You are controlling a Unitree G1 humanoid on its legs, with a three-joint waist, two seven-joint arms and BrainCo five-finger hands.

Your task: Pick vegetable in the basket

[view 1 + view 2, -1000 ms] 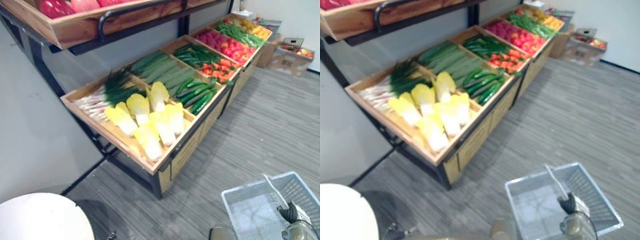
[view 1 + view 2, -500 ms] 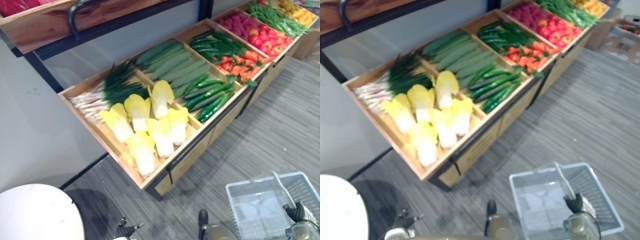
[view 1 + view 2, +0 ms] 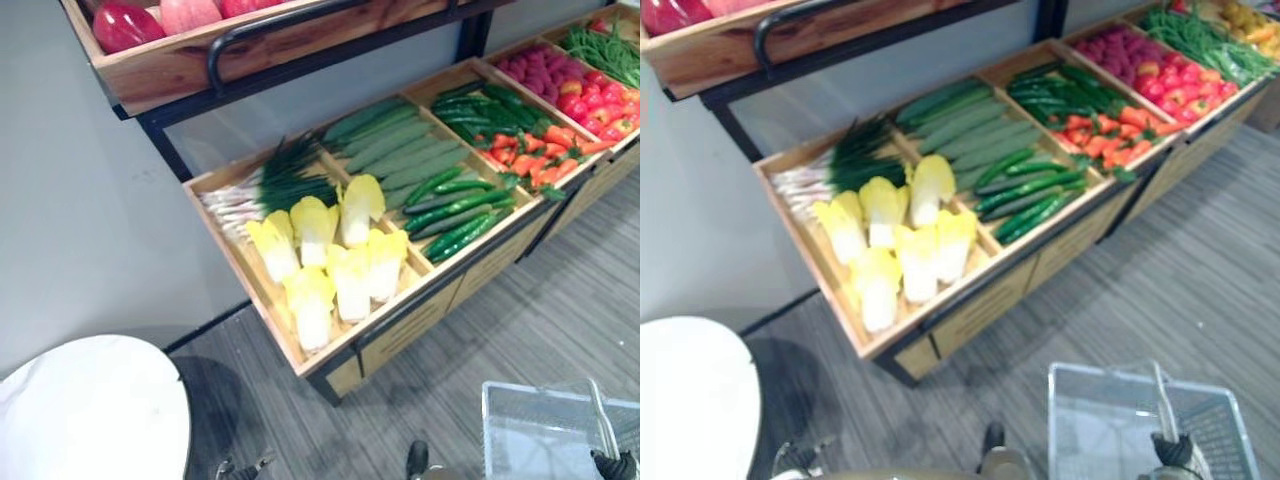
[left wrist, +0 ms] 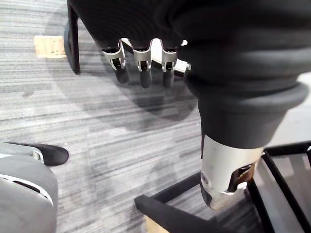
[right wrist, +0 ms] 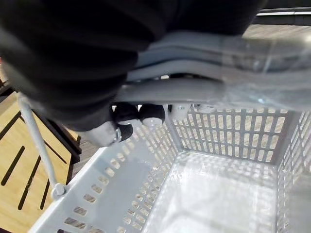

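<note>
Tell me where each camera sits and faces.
Left eye view: head, looking down at the wooden vegetable stand and white perforated plastic basket.
Right eye view: same scene, slightly offset; right hand at bottom.
Left wrist view: along the open left hand, at grey carpet.
Right wrist view: along the right hand gripping the handle, into that same basket.

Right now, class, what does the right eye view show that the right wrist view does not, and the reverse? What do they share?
Right eye view: the wooden stand with yellow cabbages and cucumbers, and a white table beside it. Right wrist view: a close look at the right robot hand curled round the handle, and at the slotted walls of the basket. Both: the grey basket, its handle and the right robot hand holding it, with no vegetable visible inside.
</note>
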